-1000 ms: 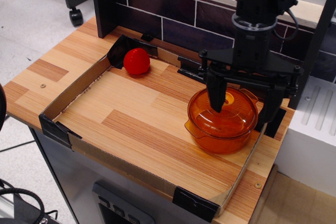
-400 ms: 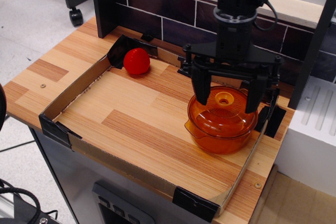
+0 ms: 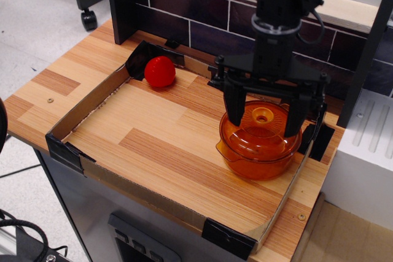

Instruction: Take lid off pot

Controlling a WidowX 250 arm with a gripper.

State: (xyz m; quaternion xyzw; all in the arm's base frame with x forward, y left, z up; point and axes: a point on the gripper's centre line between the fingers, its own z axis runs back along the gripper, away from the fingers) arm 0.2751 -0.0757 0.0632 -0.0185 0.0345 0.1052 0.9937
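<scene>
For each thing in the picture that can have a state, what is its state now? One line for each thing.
gripper: open, fingers wide on either side of the lid knob, holding nothing
lid: on the pot, not lifted
pot: covered, upright, at the right end of the tray
red ball: lying free in the far left corner of the tray
tray: flat on the table

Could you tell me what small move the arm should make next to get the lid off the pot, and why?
Probably lower a little and close: the gripper is open, its fingers straddling the lid's knob, and the lid sits on the pot, not yet gripped.
</scene>
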